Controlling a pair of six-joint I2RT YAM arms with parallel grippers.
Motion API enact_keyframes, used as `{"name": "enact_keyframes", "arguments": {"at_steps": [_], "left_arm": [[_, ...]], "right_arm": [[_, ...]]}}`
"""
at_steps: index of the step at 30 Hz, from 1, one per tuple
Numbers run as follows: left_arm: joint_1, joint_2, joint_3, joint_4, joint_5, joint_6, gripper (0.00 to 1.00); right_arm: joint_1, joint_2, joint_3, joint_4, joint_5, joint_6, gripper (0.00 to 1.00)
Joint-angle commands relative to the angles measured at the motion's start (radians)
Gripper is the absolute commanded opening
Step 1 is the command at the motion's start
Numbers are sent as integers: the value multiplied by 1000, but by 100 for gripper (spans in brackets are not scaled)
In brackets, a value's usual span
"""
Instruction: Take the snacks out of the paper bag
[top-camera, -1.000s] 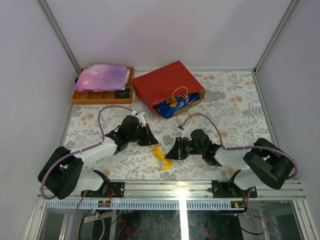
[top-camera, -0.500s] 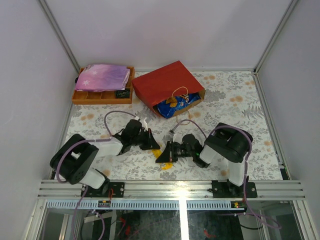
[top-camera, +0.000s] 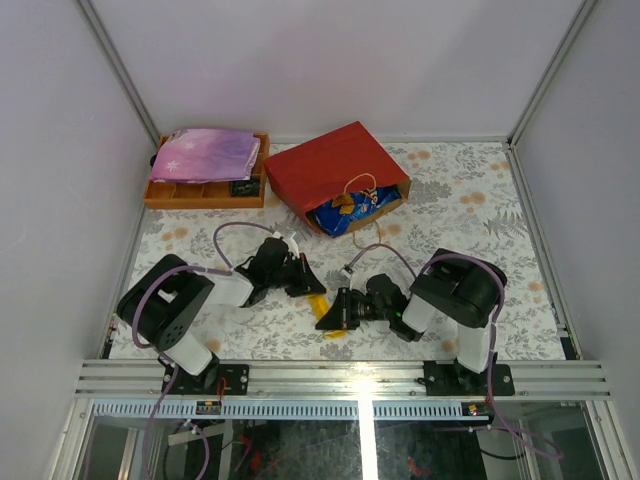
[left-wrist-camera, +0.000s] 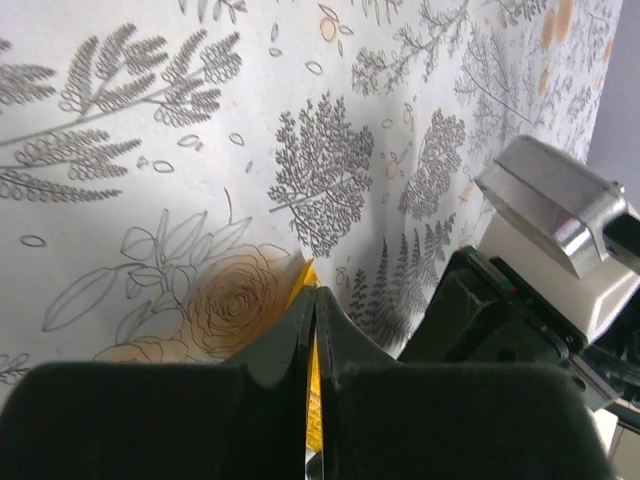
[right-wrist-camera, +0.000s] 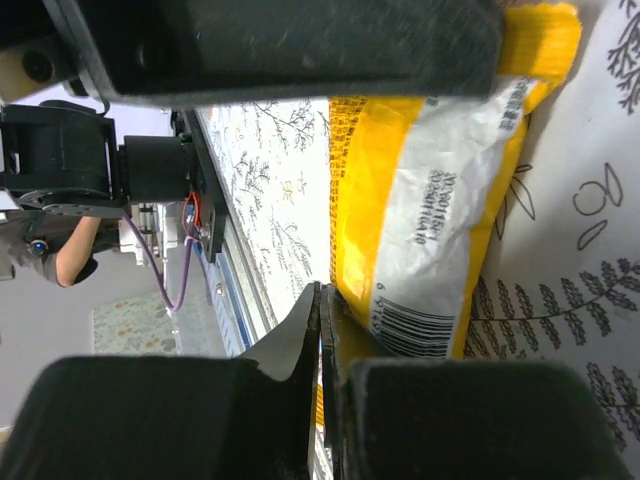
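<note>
Though both are closed, left pincer (left-wrist-camera: 314, 296) and right pincer (right-wrist-camera: 320, 296) flank yellow packet (right-wrist-camera: 430, 200).

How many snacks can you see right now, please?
2: a blue chip bag in the mouth of the red paper bag, and a yellow packet lying out on the table. Others may be hidden inside the bag.

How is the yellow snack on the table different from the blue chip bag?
The yellow snack is yellow and white; the blue chip bag is blue with orange. The yellow snack lies out on the table; the blue chip bag sits in the mouth of the red paper bag, partly poking out. The blue chip bag looks bigger than the yellow snack. Both are shiny packets lying down.
</note>
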Motion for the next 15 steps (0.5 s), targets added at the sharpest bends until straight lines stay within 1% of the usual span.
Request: {"name": "enact_keyframes", "arguments": {"at_steps": [1, 6, 8, 9, 11, 13, 15], "left_arm": [[3, 43, -1, -106, -144, 17, 0], [2, 35, 32, -164, -189, 29, 0], [2, 23, 52, -202, -218, 43, 0], [2, 17, 65, -223, -232, 52, 0], [2, -6, 85, -258, -253, 70, 0], [2, -46, 110, -295, -267, 89, 0], [2, -113, 131, -330, -271, 115, 0]], "right_arm": [[30, -14, -44, -320, 112, -87, 0], [81, -196, -12, -654, 258, -180, 0], [93, -317, 18, -790, 309, -232, 0], [92, -365, 40, -866, 332, -253, 5], [93, -456, 87, -976, 385, -301, 25], [91, -531, 149, -1080, 441, -347, 50], [89, -589, 206, -1167, 489, -391, 67]]}}
